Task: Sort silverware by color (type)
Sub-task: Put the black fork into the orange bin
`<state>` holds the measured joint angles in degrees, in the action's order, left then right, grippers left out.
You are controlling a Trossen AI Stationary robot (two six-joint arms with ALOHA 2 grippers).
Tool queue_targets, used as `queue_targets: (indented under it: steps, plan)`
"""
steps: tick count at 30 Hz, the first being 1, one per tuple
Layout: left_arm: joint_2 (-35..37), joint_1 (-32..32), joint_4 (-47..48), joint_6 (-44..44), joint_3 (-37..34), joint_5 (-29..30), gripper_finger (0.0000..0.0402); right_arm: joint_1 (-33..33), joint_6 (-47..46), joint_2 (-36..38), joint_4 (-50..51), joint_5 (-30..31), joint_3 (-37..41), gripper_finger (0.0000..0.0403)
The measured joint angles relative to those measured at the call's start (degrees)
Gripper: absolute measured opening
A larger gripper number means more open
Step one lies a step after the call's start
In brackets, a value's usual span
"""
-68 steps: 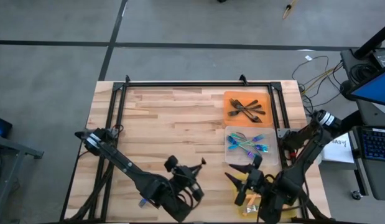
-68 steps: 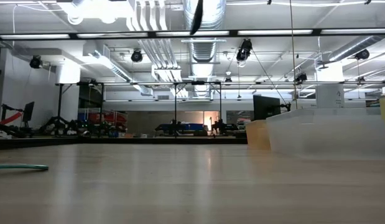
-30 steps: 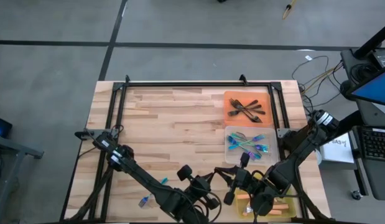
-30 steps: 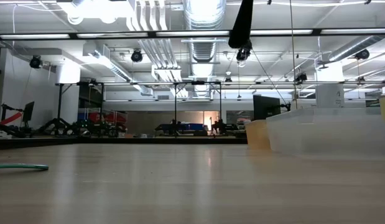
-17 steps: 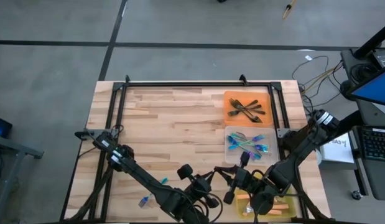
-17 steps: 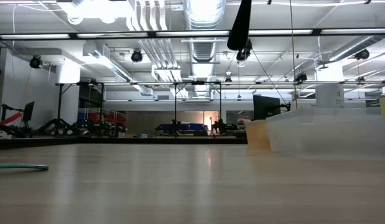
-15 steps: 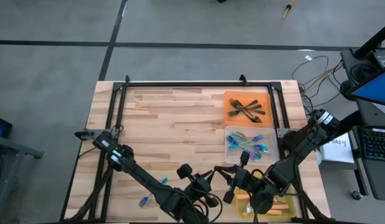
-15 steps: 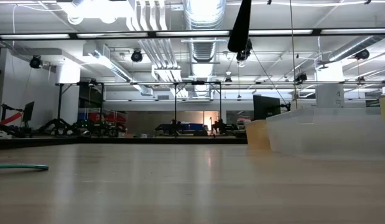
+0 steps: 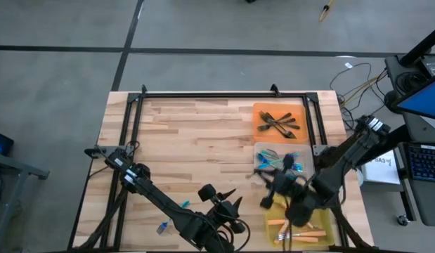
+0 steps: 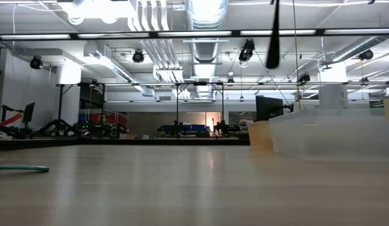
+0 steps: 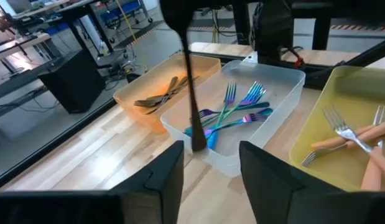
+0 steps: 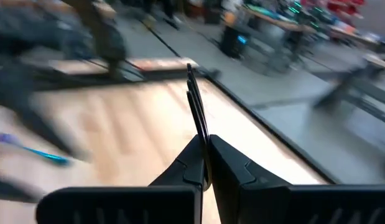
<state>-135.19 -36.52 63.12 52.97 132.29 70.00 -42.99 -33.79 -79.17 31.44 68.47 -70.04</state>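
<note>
Dark-handled fork [image 12: 195, 102] pinched tight in my right gripper [image 12: 204, 148], and that's the only thing I'm carrying right now. The jaws are closed hard on the lower end of it and the slim shaft sticks straight out past the fingertips. From above, the right gripper [image 9: 270, 184] sits at the near-left corner of the clear tray [image 9: 306, 156]. My left wrist camera shows the fork [image 11: 191, 93] hanging upright in front of that tray's near wall [image 11: 232, 167].

Inside the clear tray lie the blue and teal forks [image 11: 232, 112], crossed over one another in a loose heap. On the far side of the clear tray, just beside it, is the orange tray [image 11: 135, 104], with several dark forks [image 11: 164, 92] lying in it. On the near side of the clear tray sits the yellow tray [image 11: 341, 87], holding the orange-handled forks [image 11: 366, 134] with their silver tines pointing every way.

My left gripper [image 9: 231, 205] is well to the left of the clear tray, over bare wood near the front edge of the table [image 9: 189, 140]. Its fingers [image 11: 161, 180] stand well apart and there's nothing between them.

One blue fork [image 9: 162, 228] is out loose on the table, far to the left of the clear tray, close to the left arm. The table-level camera catches it too, lying flat on the wood [image 10: 21, 167], and a dark slim piece hangs down from above
</note>
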Motion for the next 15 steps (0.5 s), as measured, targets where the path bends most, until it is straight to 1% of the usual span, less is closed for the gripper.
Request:
queue_targets:
  steps: [2, 5, 8, 11, 15]
  plan:
    - [0.3, -0.3, 0.0, 0.0, 0.0, 0.0, 0.014, 1.8, -7.2, 2.6, 11.3, -0.1, 0.0, 0.0008]
    - [0.3, -0.8, 0.0, 0.0, 0.0, 0.0, 0.0141, 6.2, -18.0, 6.9, 28.6, -3.2, 0.0, 0.0008]
    - [0.4, -1.0, 0.2, 0.0, 0.0, 0.0, 0.0142, 11.8, -23.9, 10.4, 41.2, -6.0, 0.0, 0.0008]
    - [0.5, -0.9, 0.5, 0.0, 0.0, 0.0, 0.0142, 18.3, -22.8, 12.9, 46.2, -9.0, 0.0, 0.0008]
    - [0.5, -0.8, 1.5, 0.4, 0.0, 1.3, 0.0142, 29.4, -14.2, 14.6, 46.6, -15.6, 0.0, 0.0008]
